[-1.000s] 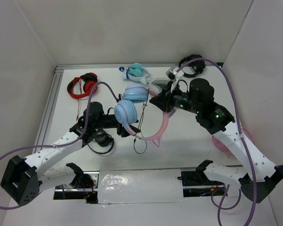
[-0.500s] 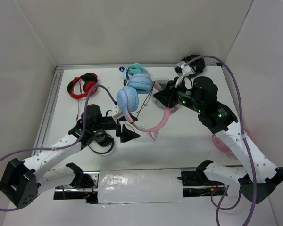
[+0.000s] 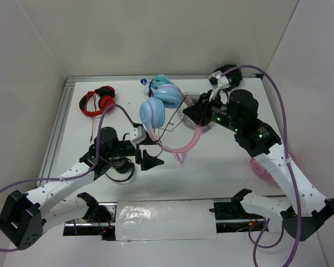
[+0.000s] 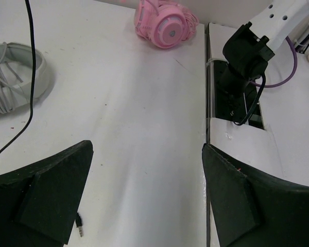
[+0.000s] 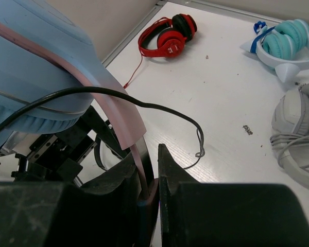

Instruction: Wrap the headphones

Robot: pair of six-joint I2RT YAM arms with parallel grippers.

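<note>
The headphones are clamped in the right gripper. In the right wrist view its 2 fingers are pinched tight on the pink headband, and the headphones fill the upper left of the frame just past the right gripper. The band arcs away from those jaws and the 2 light blue ear cups sit stacked beyond the fingertips, on the side facing the left arm. The thin black cable drapes off the cups and loops down ahead of the jaws, clear of them.

Over to the left gripper: its jaws are spread wide and hold nothing. From above, a pink cat ear on the band lies just beside one of its fingers. In the left wrist view the left gripper frames only bare table. The black cable runs outside the left-hand finger, and a small jack plug lies by that finger's tip.

Ahead of those open jaws lie grey headphones and, farther on, pink headphones. Past the right jaws lie red headphones and teal-and-white headphones.
</note>
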